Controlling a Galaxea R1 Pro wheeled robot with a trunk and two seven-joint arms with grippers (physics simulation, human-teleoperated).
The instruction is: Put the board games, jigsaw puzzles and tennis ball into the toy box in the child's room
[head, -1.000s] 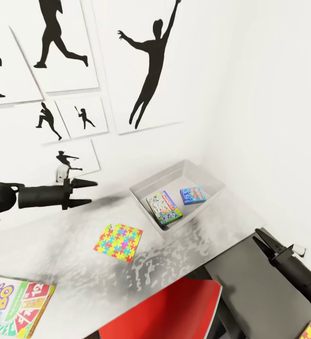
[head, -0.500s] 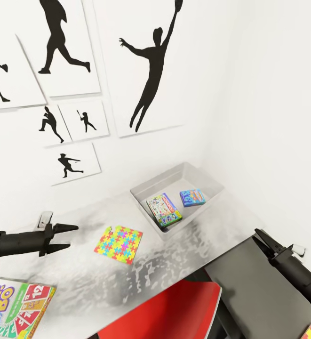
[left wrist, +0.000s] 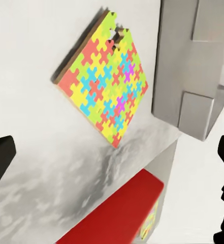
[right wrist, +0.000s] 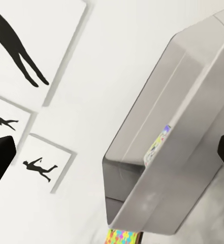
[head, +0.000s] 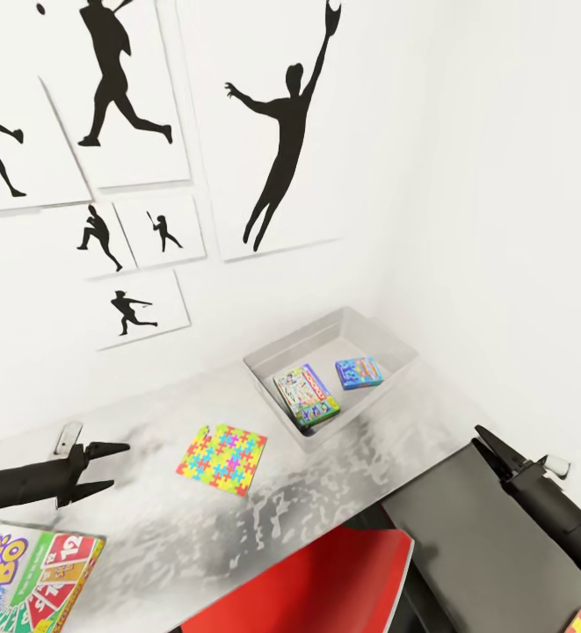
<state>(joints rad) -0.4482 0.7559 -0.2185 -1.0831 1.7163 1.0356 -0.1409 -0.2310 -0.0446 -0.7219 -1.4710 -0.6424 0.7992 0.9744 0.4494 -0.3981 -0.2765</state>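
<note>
Grey toy box [head: 387, 345] holding two board games [head: 306, 396], jigsaw puzzle [head: 222, 458] beside, both tools spread, empty.

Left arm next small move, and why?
Probably ease the left gripper forward and down toward the jigsaw puzzle. Its jaws are open and empty, pointing at the puzzle lying flat on the table, outside the toy box.

Jigsaw puzzle [left wrist: 105, 81] flat on pale table [left wrist: 35, 61].
</note>
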